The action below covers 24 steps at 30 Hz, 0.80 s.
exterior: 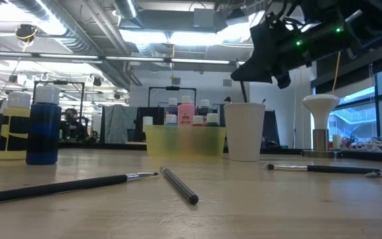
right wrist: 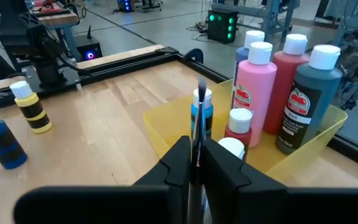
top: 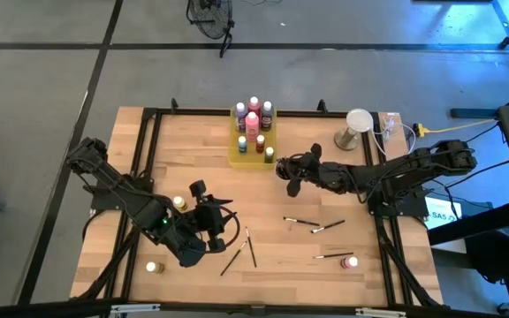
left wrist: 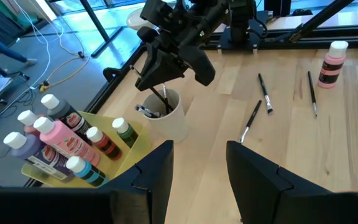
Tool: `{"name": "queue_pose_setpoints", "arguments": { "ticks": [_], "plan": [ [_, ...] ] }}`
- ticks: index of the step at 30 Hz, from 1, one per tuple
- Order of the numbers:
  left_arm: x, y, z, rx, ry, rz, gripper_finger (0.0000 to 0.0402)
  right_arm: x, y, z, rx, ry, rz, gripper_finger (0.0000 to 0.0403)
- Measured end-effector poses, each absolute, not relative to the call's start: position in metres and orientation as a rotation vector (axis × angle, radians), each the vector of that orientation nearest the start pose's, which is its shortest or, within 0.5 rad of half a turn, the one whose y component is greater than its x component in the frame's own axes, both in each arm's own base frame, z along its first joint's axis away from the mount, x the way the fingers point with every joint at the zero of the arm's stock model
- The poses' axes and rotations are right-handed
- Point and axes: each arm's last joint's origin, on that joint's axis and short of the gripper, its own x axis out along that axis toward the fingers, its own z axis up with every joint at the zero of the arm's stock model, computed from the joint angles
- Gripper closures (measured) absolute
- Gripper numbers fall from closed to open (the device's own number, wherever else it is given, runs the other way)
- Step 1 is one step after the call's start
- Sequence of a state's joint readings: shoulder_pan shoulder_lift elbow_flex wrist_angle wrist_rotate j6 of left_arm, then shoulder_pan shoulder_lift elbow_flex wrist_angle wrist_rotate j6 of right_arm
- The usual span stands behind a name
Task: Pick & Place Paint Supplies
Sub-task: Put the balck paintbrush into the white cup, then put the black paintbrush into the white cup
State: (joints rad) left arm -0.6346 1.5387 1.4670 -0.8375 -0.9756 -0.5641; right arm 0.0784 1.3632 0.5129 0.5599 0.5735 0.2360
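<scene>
R gripper point(right wrist: 196, 163) pinching brush point(right wrist: 199, 118)

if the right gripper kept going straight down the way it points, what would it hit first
Most likely the white paper cup right below the right gripper; the thin dark brush in its jaws already points into it, though exact depth is unclear.

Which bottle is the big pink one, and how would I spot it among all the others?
Find the yellow tray at the table's far edge, packed with standing bottles. The big pink bottle stands among them. It is one of the tallest and widest there, pale pink with a white cap, while its neighbours are mostly darker.
</scene>
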Motion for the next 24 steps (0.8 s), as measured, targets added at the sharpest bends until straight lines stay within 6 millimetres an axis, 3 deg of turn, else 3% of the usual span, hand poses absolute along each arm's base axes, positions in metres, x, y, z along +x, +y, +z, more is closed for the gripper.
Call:
{"name": "queue_pose_setpoints", "arguments": {
  "ticks": [13,24],
  "plan": [
    [0.265,-0.166,0.343,0.109,0.526,0.450,0.0258,0.260,0.007,0.191,0.116,0.231,-0.507,0.0349],
    [0.265,-0.166,0.337,0.125,0.540,0.453,0.0258,0.244,0.025,0.231,0.179,0.114,-0.032,0.0347]
  ]
}}
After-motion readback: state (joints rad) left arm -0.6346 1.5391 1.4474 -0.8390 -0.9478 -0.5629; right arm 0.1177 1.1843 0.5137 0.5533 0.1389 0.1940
